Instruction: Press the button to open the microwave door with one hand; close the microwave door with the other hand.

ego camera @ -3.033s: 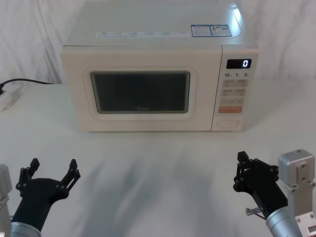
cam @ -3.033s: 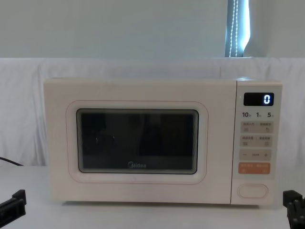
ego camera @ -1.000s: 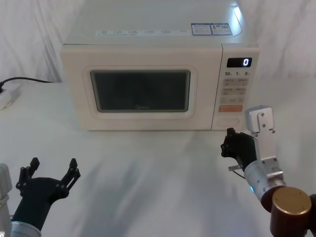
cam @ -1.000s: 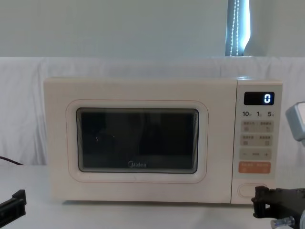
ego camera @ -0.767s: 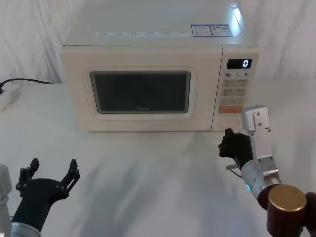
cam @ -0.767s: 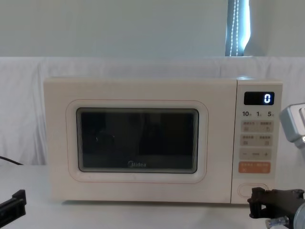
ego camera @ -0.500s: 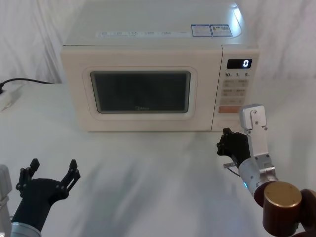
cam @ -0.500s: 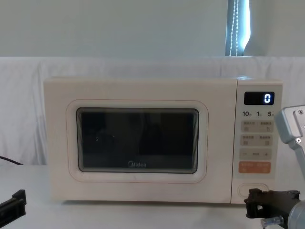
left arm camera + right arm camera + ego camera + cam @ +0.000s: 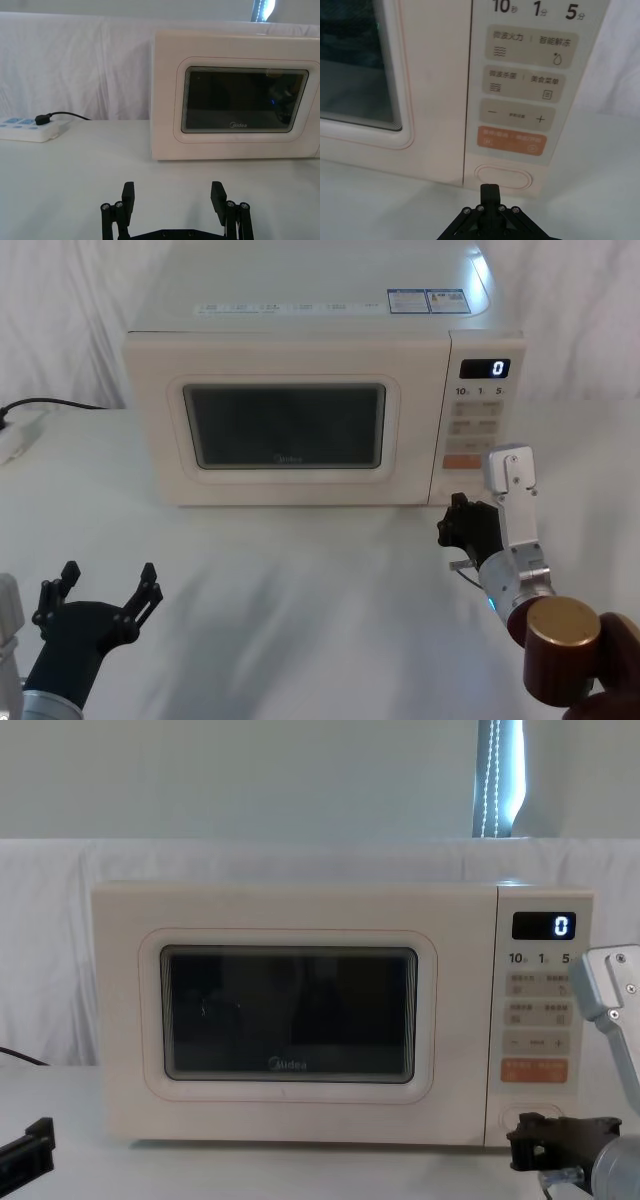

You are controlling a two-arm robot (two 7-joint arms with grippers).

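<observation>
Advancing from the counter's [image 9: 300, 580] right front edge, right claw [image 9: 489, 189], fingers pressed together empty, nears the button [image 9: 503, 177]; left claw [image 9: 173, 198] waits spread wide.

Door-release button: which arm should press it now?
Right. The right gripper, shut, sits just in front of the button; the left gripper hangs open, far back on the door's side.

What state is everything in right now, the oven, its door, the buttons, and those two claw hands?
microwave: powered, display reads 0.
microwave door: shut.
button: not yet pressed, a small gap remains.
right gripper: fingers shut, tip just in front of the button.
left gripper: open, low over the table, well short of the microwave.
power strip: one black plug in it.
</observation>
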